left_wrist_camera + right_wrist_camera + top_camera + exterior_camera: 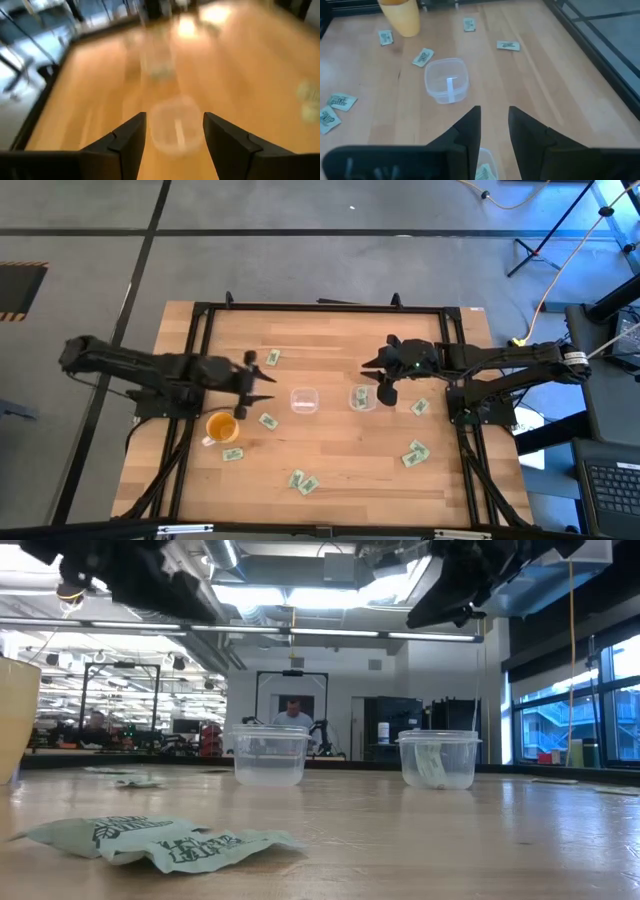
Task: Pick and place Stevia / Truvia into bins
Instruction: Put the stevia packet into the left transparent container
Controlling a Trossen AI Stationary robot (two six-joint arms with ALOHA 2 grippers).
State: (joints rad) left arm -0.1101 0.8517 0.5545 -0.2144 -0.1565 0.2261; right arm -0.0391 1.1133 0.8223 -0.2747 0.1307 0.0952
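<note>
Green-and-white Stevia packets lie flat and scattered over the wooden table: one (pixel 273 357) toward the far edge, one (pixel 267 421) beside the orange cup, a pair (pixel 303 481) near the front, three (pixel 415 452) on the right. Two clear bins stand mid-table. The left bin (pixel 304 400) looks empty, and the right bin (pixel 362 397) holds a packet (pixel 430 764). My left gripper (pixel 266 382) hovers open to the left of the left bin (pixel 175 131), holding nothing. My right gripper (pixel 494 134) hovers open well above the right bin (pixel 485 170).
A translucent orange cup (pixel 222 426) stands left of the bins, near my left gripper. A black frame (pixel 196 330) runs round the table's edges. A crumpled packet (pixel 160 837) lies close to the low camera. A person sits in the room beyond the table.
</note>
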